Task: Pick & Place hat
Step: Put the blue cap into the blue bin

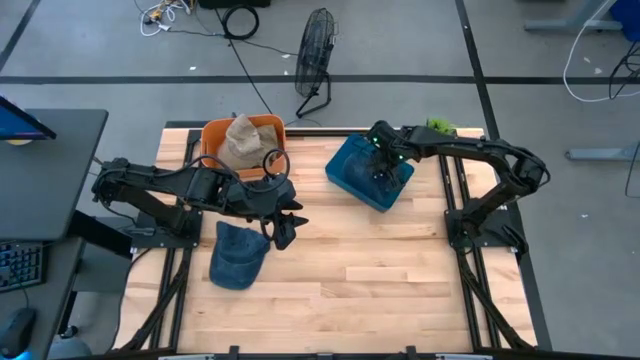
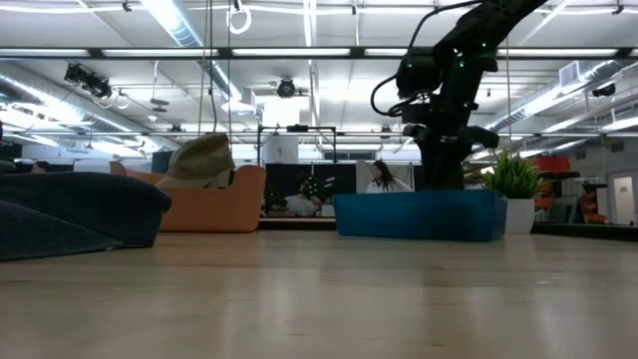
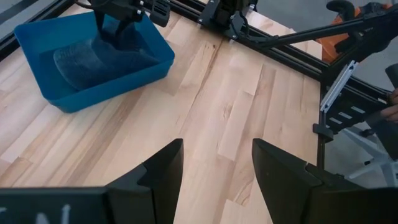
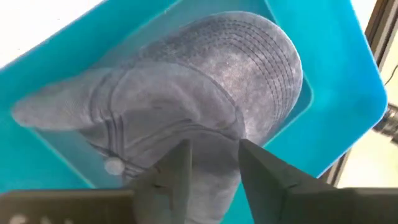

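While the right hand [image 4: 214,165], fingers parted, hovers over a cap [image 4: 186,106] already in the blue bin [image 1: 352,178], the left hand [image 1: 284,226], open and empty, waits beside another cap [image 1: 236,256] on the surface [image 1: 380,270].

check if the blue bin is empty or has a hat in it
Not empty. A grey cap lies inside the blue bin, with the open right gripper just above it.

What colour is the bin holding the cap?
Blue bin; the left wrist view shows it best.
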